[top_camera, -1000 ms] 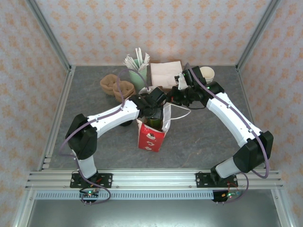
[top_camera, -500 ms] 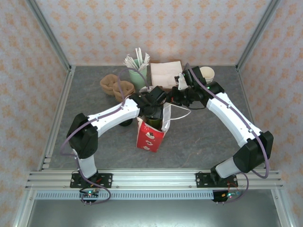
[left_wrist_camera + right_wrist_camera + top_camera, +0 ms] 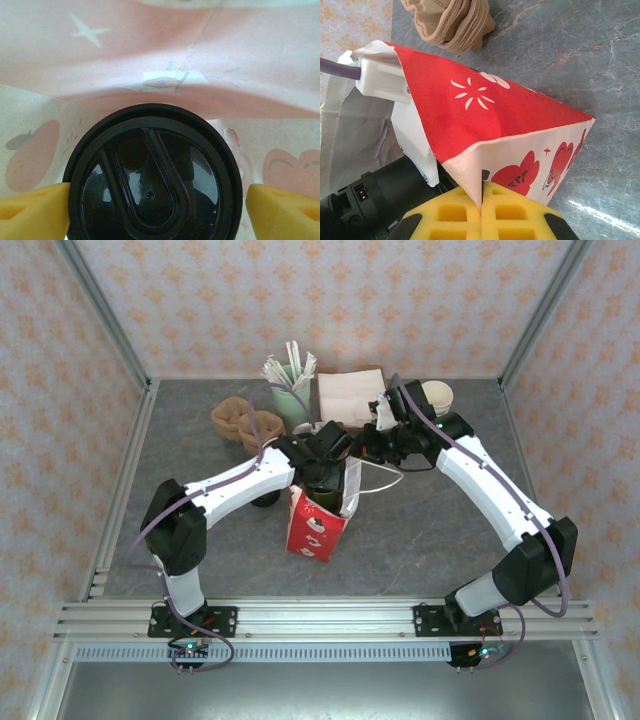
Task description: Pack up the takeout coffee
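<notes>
Two claws busy: left claw (image 3: 155,202) pinches small dark-green paper cup with round black plastic lid (image 3: 150,170), low inside red paper bag (image 3: 485,110); right claw (image 3: 481,212) pressed onto bag rim. Lower straight, hold mouth wide, release once seated.

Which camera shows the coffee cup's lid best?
Left wrist: the black lid sits large between the yellow fingers. The top view gives a dark glimpse in the red bag's mouth; the right wrist sees the bag's outside.
</notes>
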`<action>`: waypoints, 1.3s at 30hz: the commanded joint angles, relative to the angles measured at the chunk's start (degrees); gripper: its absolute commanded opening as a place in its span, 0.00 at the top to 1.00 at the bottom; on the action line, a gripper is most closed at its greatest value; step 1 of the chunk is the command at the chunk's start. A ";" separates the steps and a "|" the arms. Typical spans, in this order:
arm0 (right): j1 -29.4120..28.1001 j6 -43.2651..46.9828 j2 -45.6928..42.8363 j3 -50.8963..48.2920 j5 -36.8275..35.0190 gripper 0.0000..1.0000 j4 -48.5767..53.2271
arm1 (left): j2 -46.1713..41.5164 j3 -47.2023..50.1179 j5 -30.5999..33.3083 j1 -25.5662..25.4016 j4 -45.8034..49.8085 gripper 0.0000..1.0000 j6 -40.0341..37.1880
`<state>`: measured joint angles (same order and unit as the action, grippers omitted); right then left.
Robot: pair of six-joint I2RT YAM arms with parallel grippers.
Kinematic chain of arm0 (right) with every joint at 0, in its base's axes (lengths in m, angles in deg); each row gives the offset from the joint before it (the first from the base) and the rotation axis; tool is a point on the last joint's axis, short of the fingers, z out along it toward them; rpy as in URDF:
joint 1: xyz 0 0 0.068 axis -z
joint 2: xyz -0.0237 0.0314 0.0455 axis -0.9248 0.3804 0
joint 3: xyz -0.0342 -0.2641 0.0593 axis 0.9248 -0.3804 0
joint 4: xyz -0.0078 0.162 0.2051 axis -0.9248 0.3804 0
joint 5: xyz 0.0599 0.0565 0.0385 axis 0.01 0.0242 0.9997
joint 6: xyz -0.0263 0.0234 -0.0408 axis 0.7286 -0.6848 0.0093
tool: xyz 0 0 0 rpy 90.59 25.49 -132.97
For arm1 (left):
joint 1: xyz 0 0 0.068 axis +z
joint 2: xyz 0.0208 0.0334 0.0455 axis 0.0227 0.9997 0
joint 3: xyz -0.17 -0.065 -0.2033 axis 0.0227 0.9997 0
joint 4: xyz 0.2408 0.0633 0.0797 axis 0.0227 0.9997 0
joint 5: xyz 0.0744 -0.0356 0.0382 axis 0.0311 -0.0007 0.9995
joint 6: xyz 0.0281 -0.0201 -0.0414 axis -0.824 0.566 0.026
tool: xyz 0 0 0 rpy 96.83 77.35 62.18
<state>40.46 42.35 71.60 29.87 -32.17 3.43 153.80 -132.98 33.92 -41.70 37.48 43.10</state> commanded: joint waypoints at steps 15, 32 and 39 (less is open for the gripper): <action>0.02 0.36 1.46 4.91 -2.19 0.94 3.13 | -0.45 -5.16 0.97 0.65 2.69 0.05 -0.60; -0.04 -1.52 4.60 9.09 -4.10 0.94 6.16 | -1.23 -4.11 0.81 0.37 1.85 0.03 0.09; -0.03 -0.98 5.07 8.36 -5.13 0.94 6.84 | -1.56 -3.97 -0.11 0.30 1.69 0.00 -0.26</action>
<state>40.46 41.26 76.01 37.65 -35.80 8.54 153.80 -136.10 34.14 -40.96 39.65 43.08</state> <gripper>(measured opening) 0.065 0.998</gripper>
